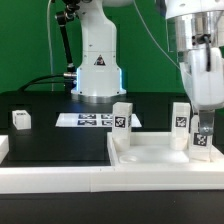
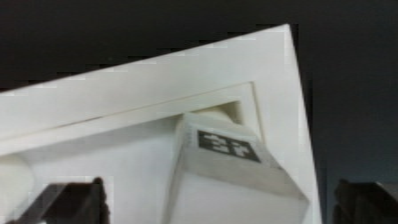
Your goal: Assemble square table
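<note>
Two dark fingertips (image 2: 68,200) show at the lower corners of the wrist view. The jaws (image 1: 204,126) are spread wide, with clear gaps on both sides of the white leg (image 2: 231,175) standing upright between them, so they grip nothing. That leg is a blocky tapered post with a black-white tag on its face. It stands directly below the jaws, inside one corner of the square slab (image 2: 107,110), close against the raised rim where two edges meet at a sharp point. Past that corner there is only bare black tabletop (image 1: 55,140), so there is open room outward. The arm's wrist hangs straight down over this corner, jaws pointing at the slab. In the exterior view a long white rail (image 1: 60,178) runs along the front, nearer than the jaws. The slab is smooth matte white plastic and spreads from under the jaws toward the exterior view's left. Just behind the jaws a second leg (image 1: 181,118) stands upright, and a third leg (image 1: 122,122) stands well off to the exterior view's left at the slab's far corner, both tagged. Farther left, well apart from the jaws, a small white block (image 1: 20,119) rests on the tabletop. Beyond lie the marker board (image 1: 88,120) and the white arm base (image 1: 98,60).
</note>
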### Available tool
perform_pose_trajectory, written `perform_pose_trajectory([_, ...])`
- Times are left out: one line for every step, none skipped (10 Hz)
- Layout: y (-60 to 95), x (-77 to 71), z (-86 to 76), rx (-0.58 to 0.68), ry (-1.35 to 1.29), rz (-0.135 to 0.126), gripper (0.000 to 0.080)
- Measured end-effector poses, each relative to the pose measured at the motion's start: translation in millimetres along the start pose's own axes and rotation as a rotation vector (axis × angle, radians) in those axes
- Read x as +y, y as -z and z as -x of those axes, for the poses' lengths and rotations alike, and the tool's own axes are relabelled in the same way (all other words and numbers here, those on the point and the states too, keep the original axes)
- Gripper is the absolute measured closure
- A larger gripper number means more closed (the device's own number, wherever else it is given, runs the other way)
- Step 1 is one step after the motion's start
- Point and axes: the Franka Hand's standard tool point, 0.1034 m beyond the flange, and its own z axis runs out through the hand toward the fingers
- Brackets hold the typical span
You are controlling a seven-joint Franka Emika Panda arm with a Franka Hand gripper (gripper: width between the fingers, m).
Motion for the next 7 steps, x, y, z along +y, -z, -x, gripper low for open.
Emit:
perform_pose_trajectory([0.3,-0.9,-1.0,0.006,0.162,0.0,0.0151])
perform_pose_trajectory([0.1,-0.6,-1.4,0.006,0.234,0.0,0.0151])
perform_pose_trajectory([0.1,-0.6,-1.6,0.006,0.298,0.001,0.0151])
perform_pose_trajectory([0.1,-0.7,-1.7,0.007,0.341,0.001,0.0151])
perform_pose_trajectory([0.0,-0.7,-2.2,0.01,0.446,0.003,0.0151])
perform_pose_trajectory([-0.8,-0.1,-2.3,0.028,0.583,0.011,0.0151])
perform_pose_trajectory([-1.7,0.7,-2.4,0.041,0.686,0.021,0.0151])
